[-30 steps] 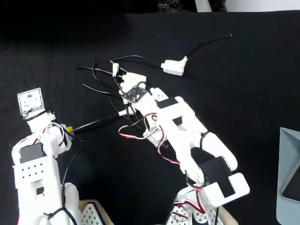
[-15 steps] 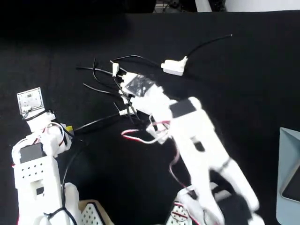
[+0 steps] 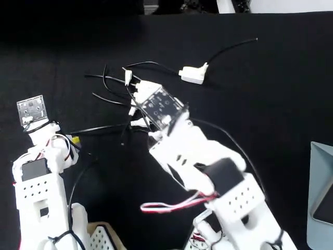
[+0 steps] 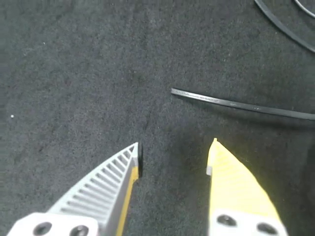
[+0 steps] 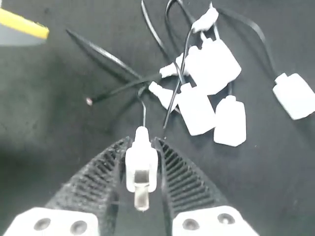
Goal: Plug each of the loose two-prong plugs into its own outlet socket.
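Gripping a two-prong plug (image 5: 141, 167) by its body, the right gripper (image 5: 141, 143) is closed; prongs face the wrist, cable end forward. In the high view, the socket cluster (image 3: 148, 86) lies at 12 o'clock, just beyond. The left gripper (image 4: 175, 144) stands open, farther off.

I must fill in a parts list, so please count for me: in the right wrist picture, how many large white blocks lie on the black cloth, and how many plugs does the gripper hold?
White blocks lying loose: 4
Plug held in the right gripper: 1
Total: 5
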{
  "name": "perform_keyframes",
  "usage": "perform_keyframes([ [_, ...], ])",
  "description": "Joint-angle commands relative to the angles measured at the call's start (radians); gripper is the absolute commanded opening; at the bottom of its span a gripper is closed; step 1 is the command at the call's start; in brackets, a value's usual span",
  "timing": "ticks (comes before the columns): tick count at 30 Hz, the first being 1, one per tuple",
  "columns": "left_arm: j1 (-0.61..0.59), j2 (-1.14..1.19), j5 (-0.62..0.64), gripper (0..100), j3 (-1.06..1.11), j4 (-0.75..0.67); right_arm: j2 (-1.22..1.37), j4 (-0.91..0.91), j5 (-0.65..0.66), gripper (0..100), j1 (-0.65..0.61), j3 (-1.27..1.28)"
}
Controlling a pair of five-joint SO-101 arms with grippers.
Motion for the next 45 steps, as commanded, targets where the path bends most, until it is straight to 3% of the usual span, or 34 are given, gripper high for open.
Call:
perform_keyframes([
  [1, 0.002, -0.011, 0.006, 23, -0.033, -0.018, -0.053, 0.054, -0.011, 1.1, 0.012, -0.004],
  [5, 0.001, -0.011, 0.005, 23, -0.027, -0.018, -0.104, 0.069, -0.005, 1.1, 0.135, -0.019],
  [11, 0.001, -0.011, 0.005, 23, -0.027, -0.018, -0.182, 0.041, -0.012, 1.1, 0.147, -0.025],
  [21, 0.001, -0.011, 0.003, 23, -0.005, -0.02, -0.179, -0.361, -0.061, 1.1, 0.086, 0.449],
  [32, 0.001, -0.011, 0.002, 23, -0.001, -0.02, -0.17, -0.219, -0.012, 1.2, 0.083, 0.522],
  [45, -0.001, -0.011, -0.002, 23, 0.039, -0.071, 0.406, -0.213, -0.017, 1.2, 0.087, 0.292],
])
